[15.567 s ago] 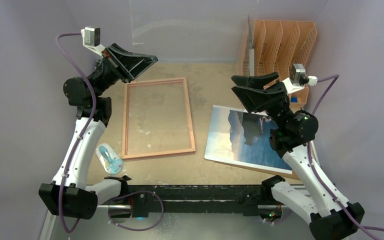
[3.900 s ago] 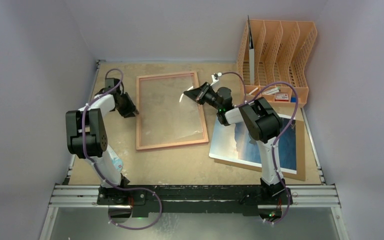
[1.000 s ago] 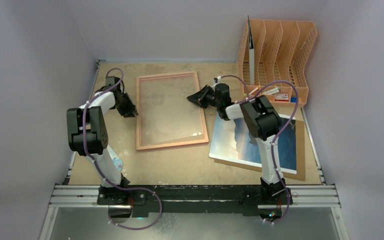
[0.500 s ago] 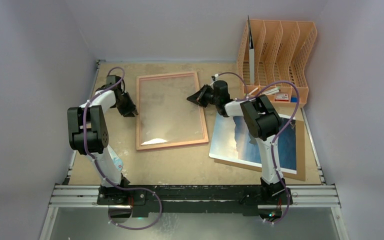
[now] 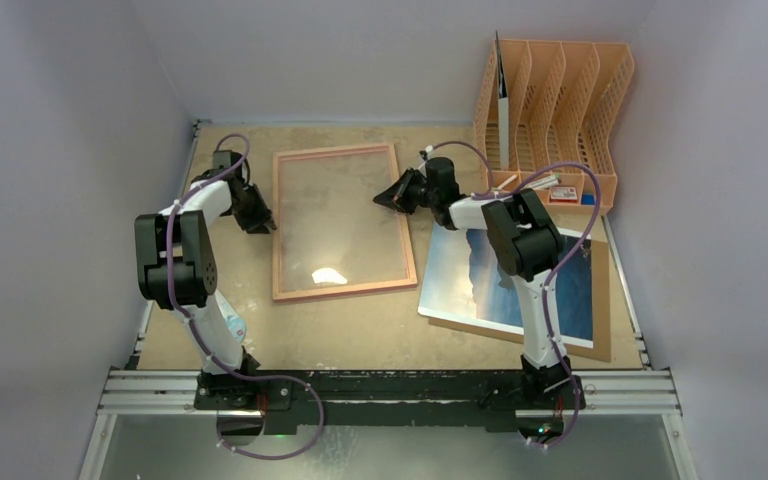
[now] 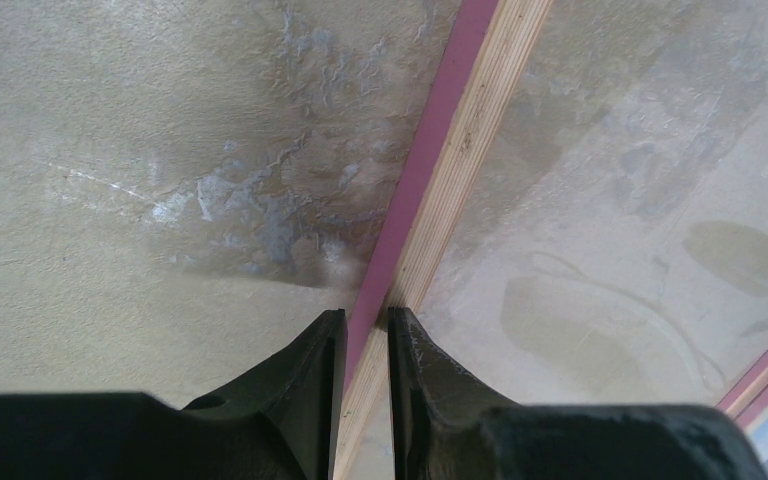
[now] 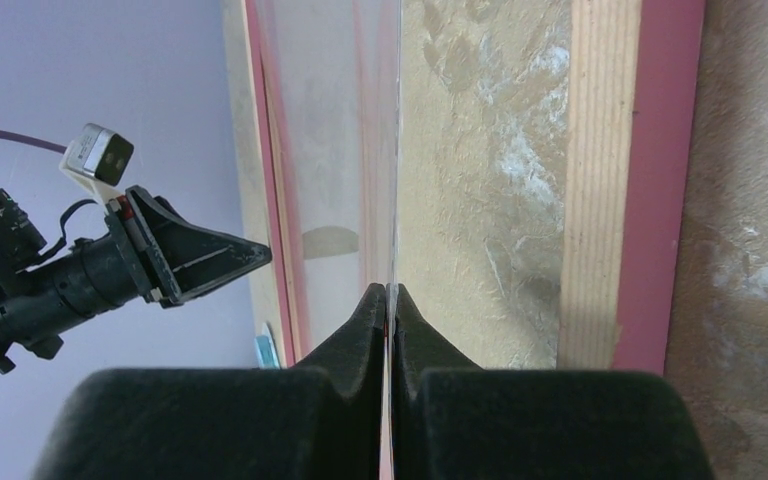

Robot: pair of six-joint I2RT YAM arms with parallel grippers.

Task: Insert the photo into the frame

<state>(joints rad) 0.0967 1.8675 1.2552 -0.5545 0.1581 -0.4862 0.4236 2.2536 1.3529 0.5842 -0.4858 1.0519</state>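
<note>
Our left claw (image 6: 365,318) is narrowed to a slit and straddles the left rail of the frame (image 6: 452,140) between its fingers, not yet gripping it. Our right claw (image 7: 388,292) is pinched almost fully together on the thin edge of the clear pane (image 7: 397,140), which appears raised off the frame ahead of it, likely to make room for the print. The photo (image 5: 460,290) lies face up behind the right claw, towards that arm's base, just beside the frame on a brown hardboard sheet (image 5: 601,300).
</note>
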